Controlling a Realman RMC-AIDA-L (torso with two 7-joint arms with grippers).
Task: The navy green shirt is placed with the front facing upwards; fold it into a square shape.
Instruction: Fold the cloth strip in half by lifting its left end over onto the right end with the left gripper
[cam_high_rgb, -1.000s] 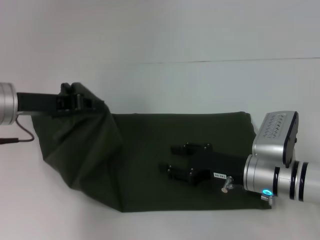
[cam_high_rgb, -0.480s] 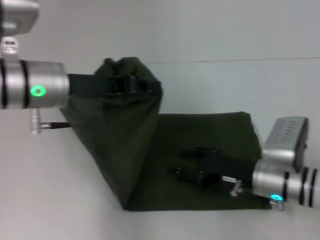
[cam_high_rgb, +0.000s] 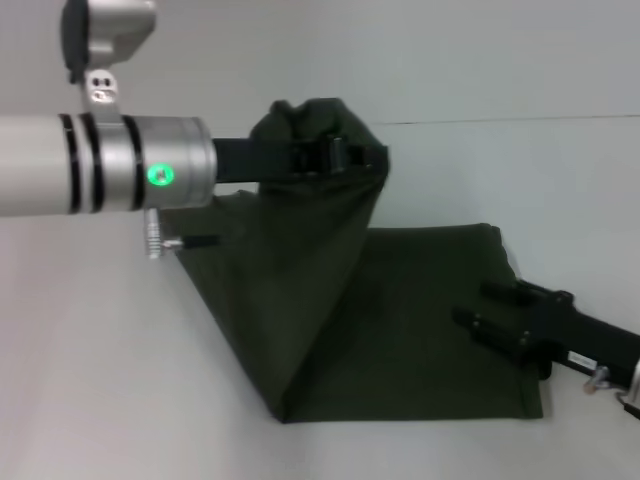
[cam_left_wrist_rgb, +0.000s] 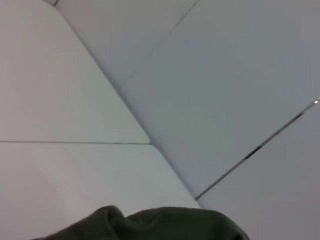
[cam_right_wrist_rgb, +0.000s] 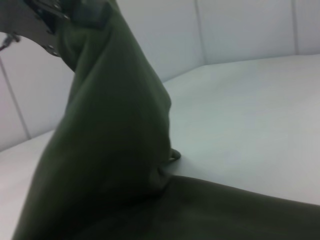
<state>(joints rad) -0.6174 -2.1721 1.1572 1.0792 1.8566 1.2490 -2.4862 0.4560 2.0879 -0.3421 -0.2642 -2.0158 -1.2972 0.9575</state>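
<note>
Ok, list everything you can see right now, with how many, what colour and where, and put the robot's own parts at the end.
navy green shirt: one, dark olive green, lying on the table with its left end lifted into a raised flap over the middle.
table: one, pale grey-white, under the shirt, with a thin dark seam line across the far side.
left gripper: one, black on a silver arm with a green light, raised above the shirt, shut on the lifted edge.
right gripper: one, black, low over the shirt's right edge, holding nothing.

Open tabletop (cam_high_rgb: 100, 380) left and far behind; blocked in the middle by raised navy green shirt (cam_high_rgb: 300, 290) hanging from left tool (cam_high_rgb: 345, 158).
</note>
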